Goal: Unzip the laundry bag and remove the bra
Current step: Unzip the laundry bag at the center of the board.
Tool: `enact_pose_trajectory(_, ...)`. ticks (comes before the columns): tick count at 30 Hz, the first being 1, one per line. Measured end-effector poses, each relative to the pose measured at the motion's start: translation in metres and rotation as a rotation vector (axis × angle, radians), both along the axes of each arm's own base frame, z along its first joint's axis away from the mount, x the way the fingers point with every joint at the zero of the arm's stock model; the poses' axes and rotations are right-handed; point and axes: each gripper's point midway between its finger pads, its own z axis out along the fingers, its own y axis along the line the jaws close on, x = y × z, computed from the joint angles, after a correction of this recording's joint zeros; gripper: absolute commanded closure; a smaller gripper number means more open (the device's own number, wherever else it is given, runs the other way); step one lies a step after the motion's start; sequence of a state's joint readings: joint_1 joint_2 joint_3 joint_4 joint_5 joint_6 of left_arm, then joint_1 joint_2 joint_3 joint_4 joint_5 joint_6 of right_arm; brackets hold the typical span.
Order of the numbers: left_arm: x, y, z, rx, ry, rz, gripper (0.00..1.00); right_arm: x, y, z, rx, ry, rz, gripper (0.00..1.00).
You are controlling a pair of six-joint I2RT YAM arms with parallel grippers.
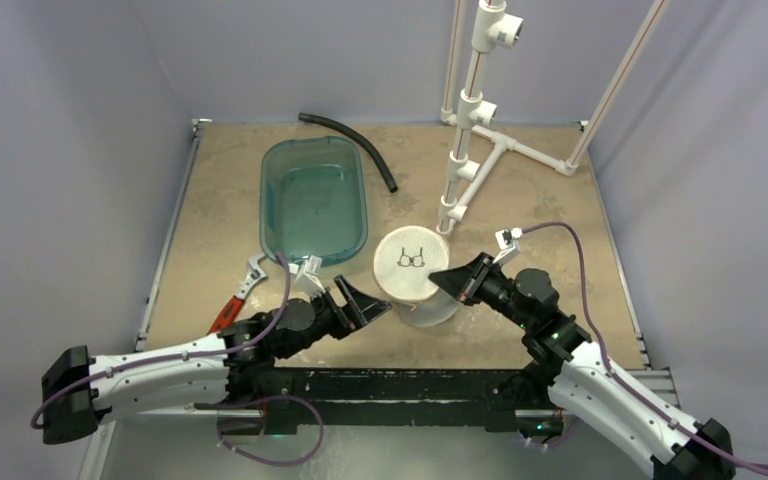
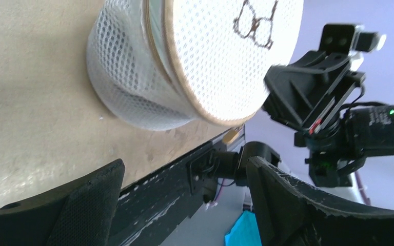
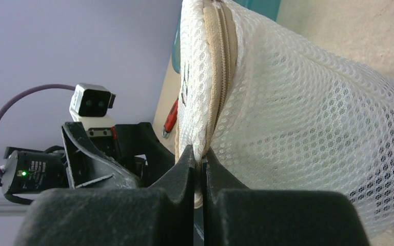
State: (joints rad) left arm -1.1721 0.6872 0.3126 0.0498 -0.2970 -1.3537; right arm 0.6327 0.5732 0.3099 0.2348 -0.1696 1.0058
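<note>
the laundry bag [image 1: 412,268] is standing on the counter [image 1: 560,200], close to the near edge and between the two arms, with its flat round top facing up and showing the small black bra outline [image 1: 413,259]. the right gripper [image 1: 440,277] is reaching in from the right side, and its fingers are pressing together on the rim of the bag; in the right wrist view the right gripper [image 3: 199,156] is pinching the beige zip band [image 3: 218,61] where the top is meeting the mesh wall of the laundry bag [image 3: 297,118]. the stretch of zip that is showing there is looking closed. the left gripper [image 1: 360,300] is moving just beside the bag on the left side, its fingers standing wide apart and not touching anything. in the left wrist view the left gripper [image 2: 184,164] is pointing at the laundry bag [image 2: 133,77], with bare counter lying between them, and the bra outline [image 2: 256,23] is showing on the top of the bag. what is lying inside the mesh i cannot tell. a teal tub [image 1: 313,200] is sitting behind and to the left of the bag, its near right corner coming close to the top of the bag. a black hose [image 1: 360,150] is lying behind the tub. a white pipe frame [image 1: 470,150] is standing just behind the bag. a wrench with a red handle [image 1: 240,290] is lying near the left arm.
</note>
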Motion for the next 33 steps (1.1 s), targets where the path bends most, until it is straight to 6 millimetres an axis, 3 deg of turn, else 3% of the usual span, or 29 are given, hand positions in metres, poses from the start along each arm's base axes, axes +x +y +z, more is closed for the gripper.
enact_pose_trajectory(4,0.011,-0.010,0.001,-0.043,0.020,0.051,0.15,-0.003,-0.003,-0.010,0.006,0.016,-0.010,1.00)
enact_pose_trajectory(16,0.036,-0.029,-0.008,-0.076,0.057,0.162,0.38,-0.010,-0.013,-0.018,-0.003,0.004,-0.030,1.00)
enact_pose_trajectory(24,0.047,-0.049,0.005,-0.078,0.042,0.172,0.52,-0.011,-0.014,-0.022,-0.028,-0.003,-0.024,1.00)
enact_pose_trajectory(30,0.051,-0.055,-0.007,-0.027,0.049,0.177,0.56,-0.011,-0.016,-0.025,-0.049,-0.009,-0.022,1.00)
enact_pose_trajectory(33,0.050,-0.055,-0.012,-0.007,0.056,0.175,0.69,-0.012,-0.017,-0.028,-0.069,-0.008,-0.019,0.96)
